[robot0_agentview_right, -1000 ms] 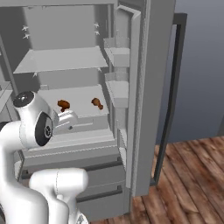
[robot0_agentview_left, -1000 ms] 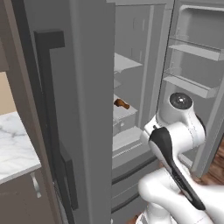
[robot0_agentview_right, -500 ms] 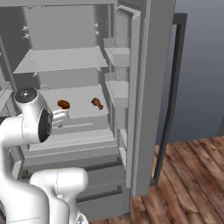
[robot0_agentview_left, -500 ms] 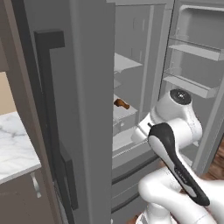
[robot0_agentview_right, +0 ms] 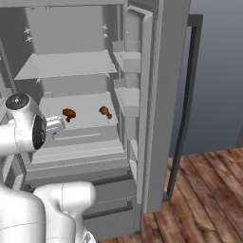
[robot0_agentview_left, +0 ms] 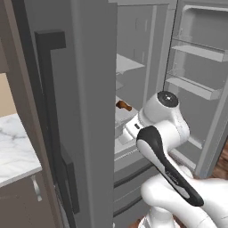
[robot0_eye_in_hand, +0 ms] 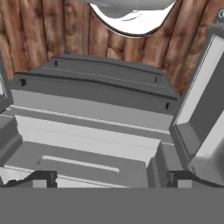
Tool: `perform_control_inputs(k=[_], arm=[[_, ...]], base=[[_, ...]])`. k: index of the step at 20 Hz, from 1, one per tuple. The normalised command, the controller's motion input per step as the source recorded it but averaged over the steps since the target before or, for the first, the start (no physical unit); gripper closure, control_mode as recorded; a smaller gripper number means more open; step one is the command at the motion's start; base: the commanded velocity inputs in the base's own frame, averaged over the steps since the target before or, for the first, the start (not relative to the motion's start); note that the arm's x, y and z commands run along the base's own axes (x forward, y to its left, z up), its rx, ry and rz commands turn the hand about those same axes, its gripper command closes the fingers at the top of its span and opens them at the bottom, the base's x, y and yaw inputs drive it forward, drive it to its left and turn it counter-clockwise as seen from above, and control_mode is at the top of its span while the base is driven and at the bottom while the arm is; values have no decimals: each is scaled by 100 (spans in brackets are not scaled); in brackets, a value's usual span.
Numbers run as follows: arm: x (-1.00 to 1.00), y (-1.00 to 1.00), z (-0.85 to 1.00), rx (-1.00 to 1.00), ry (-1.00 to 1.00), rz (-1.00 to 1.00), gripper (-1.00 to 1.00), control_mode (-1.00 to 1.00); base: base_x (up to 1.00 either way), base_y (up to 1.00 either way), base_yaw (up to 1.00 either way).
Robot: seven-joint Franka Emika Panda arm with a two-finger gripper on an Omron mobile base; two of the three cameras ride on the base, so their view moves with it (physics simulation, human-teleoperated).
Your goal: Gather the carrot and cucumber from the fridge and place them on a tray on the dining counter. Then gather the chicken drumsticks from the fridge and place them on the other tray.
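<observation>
gripper (robot0_eye_in_hand: 111, 178): spread wide, holding nothing | drumsticks (robot0_agentview_right: 69, 114): on fridge shelf (robot0_agentview_right: 95, 121), apart from gripper

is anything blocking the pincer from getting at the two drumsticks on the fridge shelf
Nothing visible does. Both fridge doors stand open, and the two drumsticks, left and right, lie alone on their shelf with nothing in front of them. The open pincer is at the fridge front, looking down over the drawers below that shelf.

Two brown drumsticks (robot0_agentview_right: 69, 114) lie apart on fridge shelf (robot0_agentview_right: 88, 121).
</observation>
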Motion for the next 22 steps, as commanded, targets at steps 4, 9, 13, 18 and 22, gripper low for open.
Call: perform_control_inputs(k=[4, 9, 13, 18, 22], arm=[[40, -5, 14, 19, 0, 0, -100, -100], [29, -1, 10, 12, 0, -3, -100, -100], [20, 0, 0, 0, 0, -11, -100, -100], [20, 0, 0, -1, 0, -13, -100, -100], [16, 0, 0, 0, 0, -5, -100, -100]], base=[[0, 0, 0], [0, 0, 0], [0, 0, 0], [0, 0, 0], [0, 0, 0]])
